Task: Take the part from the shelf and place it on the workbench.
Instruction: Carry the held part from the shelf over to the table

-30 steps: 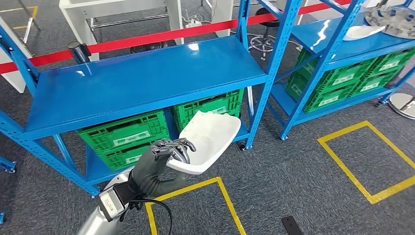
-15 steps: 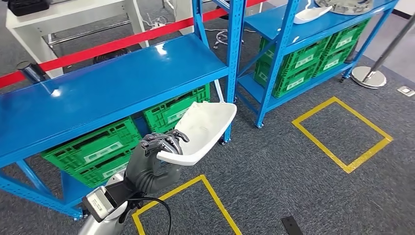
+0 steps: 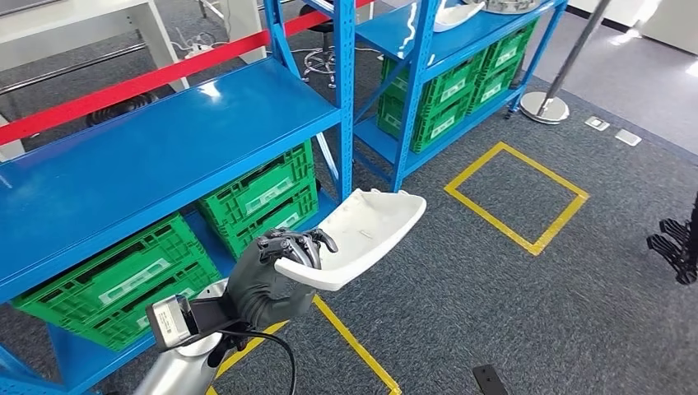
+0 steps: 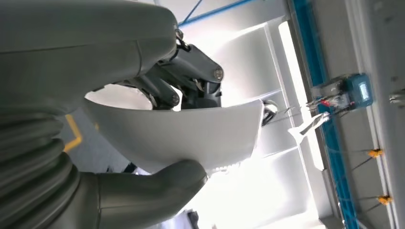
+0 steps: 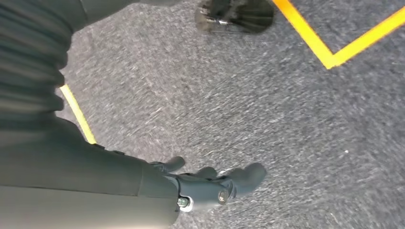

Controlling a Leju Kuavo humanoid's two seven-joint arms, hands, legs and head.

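The part is a white curved shell. My left hand grips its near rim and holds it out in front of me, above the grey carpet and clear of the blue shelf. In the left wrist view the thumb presses one face of the part and the dark fingers hook over the other. My right hand hangs over the carpet, fingers loosely apart, holding nothing.
Green crates fill the shelf's lower level. A second blue shelf at the back carries another white part. Yellow floor squares lie on the carpet. A stanchion base stands further back. A dark pronged object is at the right edge.
The whole picture has shifted left as the camera turned right, away from the shelf. My left hand keeps the same hold on the part.
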